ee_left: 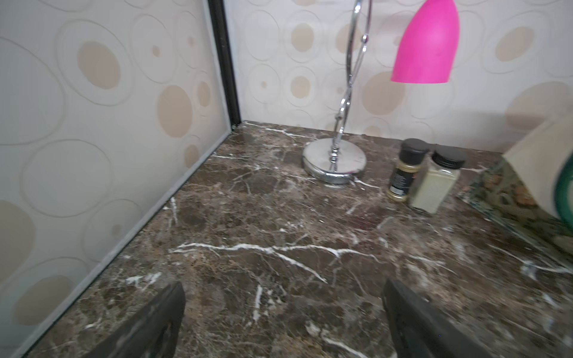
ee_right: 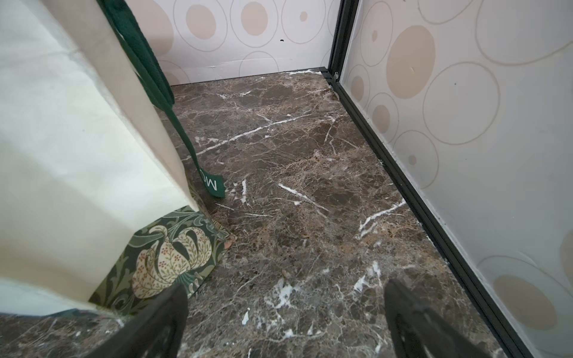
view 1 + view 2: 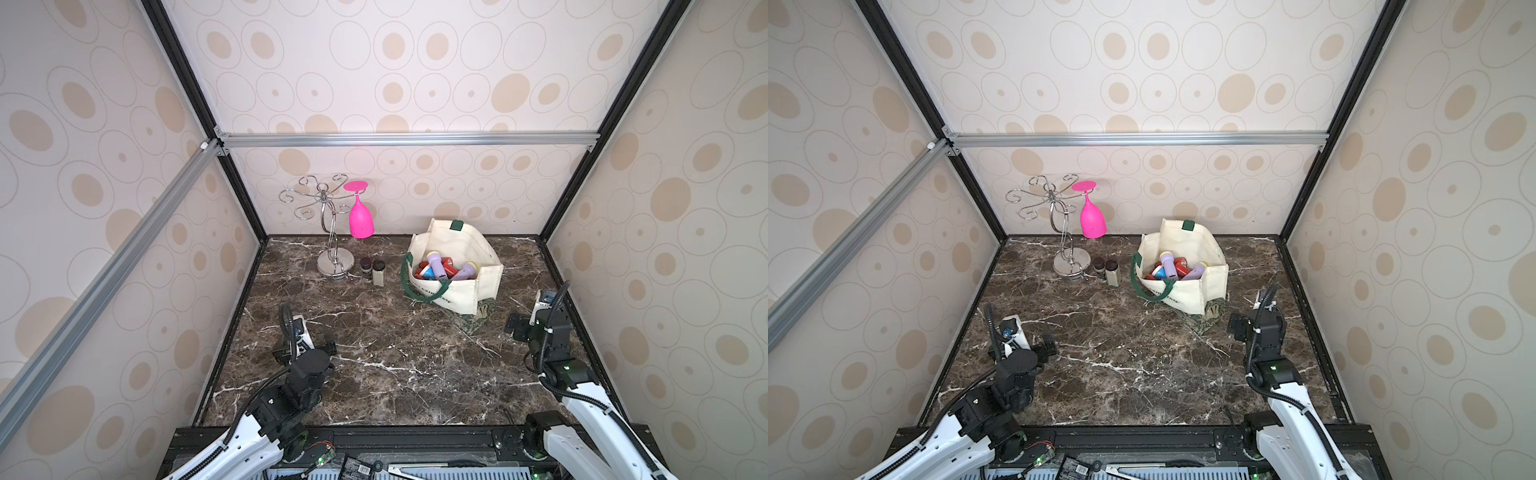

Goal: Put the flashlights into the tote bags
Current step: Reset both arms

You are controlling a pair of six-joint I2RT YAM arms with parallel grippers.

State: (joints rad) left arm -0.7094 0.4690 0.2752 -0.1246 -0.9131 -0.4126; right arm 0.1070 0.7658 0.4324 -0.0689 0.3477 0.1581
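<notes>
Status | left gripper [image 1: 282,288] spread wide, empty | right gripper [image 2: 286,286] spread wide, empty, near tote bag [image 2: 62,139]

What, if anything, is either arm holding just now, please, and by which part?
Nothing: the left gripper and right gripper have open, empty jaws.

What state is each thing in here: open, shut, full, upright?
tote bag: open, standing, flashlights inside
flashlights: all visible ones lying inside the tote bag
pink glass: hanging upside down from the rack
rack: upright
jars: upright, capped
left gripper: open, empty
right gripper: open, empty
</notes>
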